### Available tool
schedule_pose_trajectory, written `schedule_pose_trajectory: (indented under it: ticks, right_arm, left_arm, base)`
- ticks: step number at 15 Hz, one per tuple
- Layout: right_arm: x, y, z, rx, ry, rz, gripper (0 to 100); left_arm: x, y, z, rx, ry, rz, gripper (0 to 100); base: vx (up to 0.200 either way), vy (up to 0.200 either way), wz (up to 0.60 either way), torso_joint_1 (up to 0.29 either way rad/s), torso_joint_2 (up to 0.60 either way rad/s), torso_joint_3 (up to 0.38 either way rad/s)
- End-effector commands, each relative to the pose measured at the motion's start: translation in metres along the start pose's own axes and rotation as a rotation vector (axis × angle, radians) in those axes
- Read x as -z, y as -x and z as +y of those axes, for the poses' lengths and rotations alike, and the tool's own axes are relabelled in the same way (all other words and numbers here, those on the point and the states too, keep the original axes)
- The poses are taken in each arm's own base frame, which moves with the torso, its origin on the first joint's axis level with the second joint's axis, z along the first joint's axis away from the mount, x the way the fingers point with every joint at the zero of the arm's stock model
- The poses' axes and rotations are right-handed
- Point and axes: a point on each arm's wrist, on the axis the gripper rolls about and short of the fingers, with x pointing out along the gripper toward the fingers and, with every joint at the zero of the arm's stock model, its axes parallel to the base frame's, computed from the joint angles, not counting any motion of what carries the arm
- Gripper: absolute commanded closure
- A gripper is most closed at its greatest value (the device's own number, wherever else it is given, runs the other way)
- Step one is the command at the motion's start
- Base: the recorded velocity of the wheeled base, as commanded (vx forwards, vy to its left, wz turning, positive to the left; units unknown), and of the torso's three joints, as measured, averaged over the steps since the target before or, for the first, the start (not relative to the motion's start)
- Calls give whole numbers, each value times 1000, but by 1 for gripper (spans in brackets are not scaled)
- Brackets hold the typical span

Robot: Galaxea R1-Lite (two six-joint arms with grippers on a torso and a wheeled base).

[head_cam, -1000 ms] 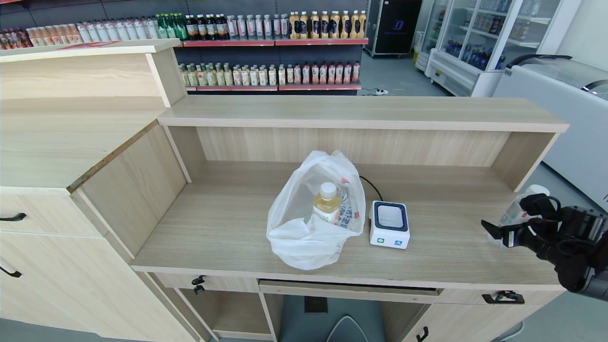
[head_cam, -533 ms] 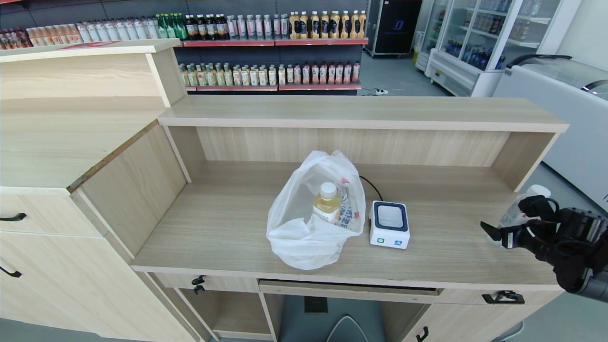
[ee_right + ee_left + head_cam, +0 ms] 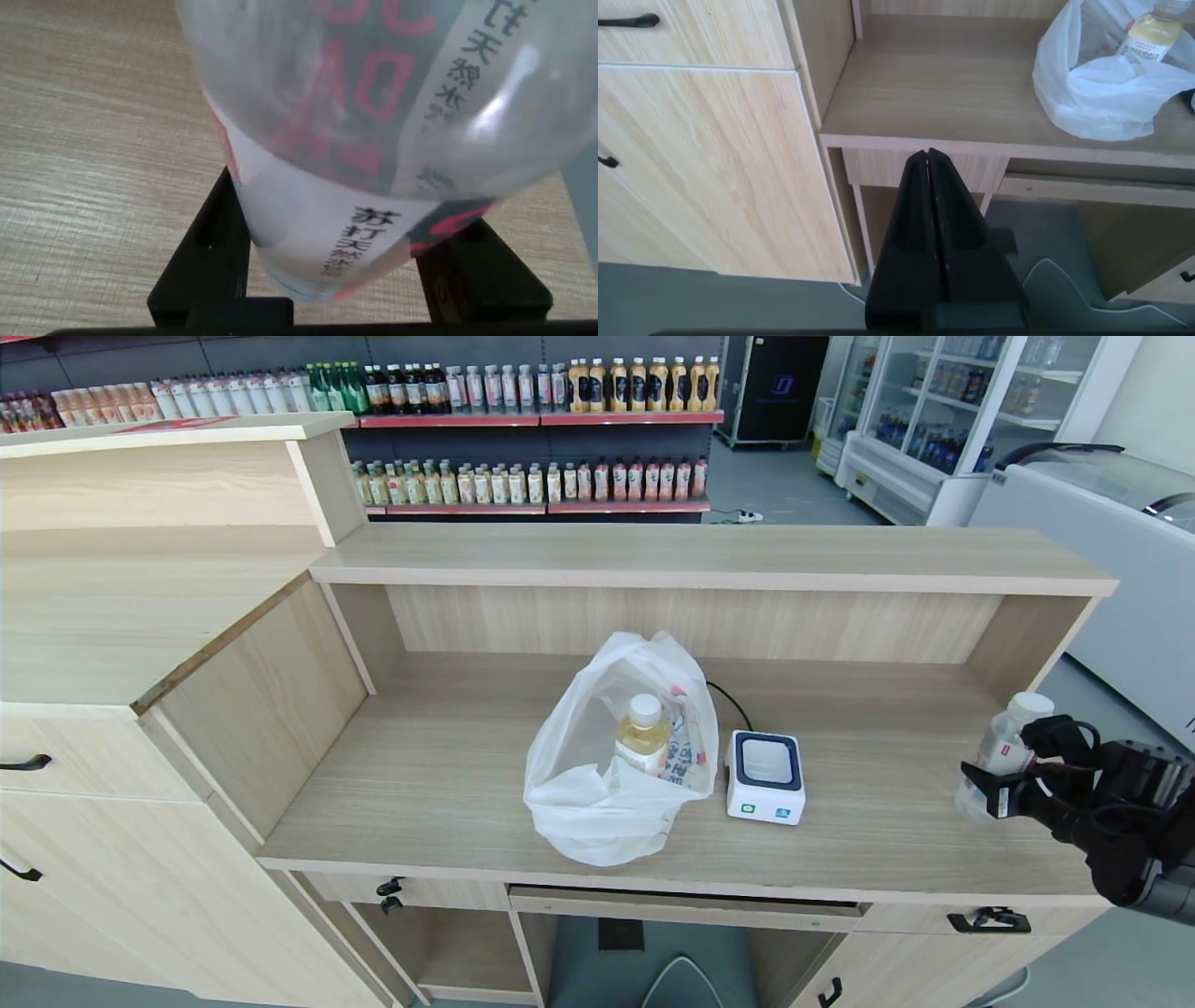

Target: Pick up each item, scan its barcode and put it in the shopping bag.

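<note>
The clear bottle (image 3: 1006, 735) is clenched, tilted, in the right tool (image 3: 1010, 767) at the right end of the surface (image 3: 448, 784), judged ready for the scanner (image 3: 765, 775). The shopping bag (image 3: 597, 793) is stood open just beside that scanner. The left tool (image 3: 929, 187) is closed, empty.

Looking down/fwd from head over counter (image 3: 439, 775). Peering low from L wrist, sharing bag (image 3: 1106, 89) w/ head. Hugging bottle (image 3: 374, 140) close-up from R wrist.

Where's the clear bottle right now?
In the head view the clear bottle is at the counter's right end, right of the scanner, held in the right gripper.
</note>
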Motion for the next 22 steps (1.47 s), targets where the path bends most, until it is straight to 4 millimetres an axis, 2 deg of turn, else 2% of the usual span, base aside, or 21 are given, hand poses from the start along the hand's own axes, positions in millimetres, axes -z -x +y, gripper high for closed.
schedule_pose_trajectory:
  ticks: [1,9,12,14,15,18,20,22]
  right_arm:
    - [0,-2,0,-3,2,-5,100]
    - [-7,0,-1,-47,8,-58,100]
    - [-21,3,-4,-74,-38,-99,100]
    - [-51,6,-5,-93,-62,-156,100]
    - [-53,6,-4,-95,-67,-160,100]
    - [-137,37,22,-199,-156,-171,100]
    - [-178,59,43,-274,-224,-205,100]
    - [-208,86,64,-351,-257,-186,100]
  left_arm:
    - [0,0,0,-1,0,0,100]
    - [0,0,0,-1,0,0,100]
    - [0,0,0,-1,0,0,100]
    - [0,0,0,-1,0,0,100]
    - [0,0,0,-1,0,0,100]
    - [0,0,0,-1,0,0,100]
    - [0,0,0,-1,0,0,100]
    - [0,0,0,-1,0,0,100]
  base:
    - [0,0,0,0,0,0]
    - [0,0,0,0,0,0]
    - [0,0,0,0,0,0]
    - [0,0,0,0,0,0]
    - [0,0,0,0,0,0]
    - [0,0,0,0,0,0]
    - [0,0,0,0,0,0]
    - [0,0,0,0,0,0]
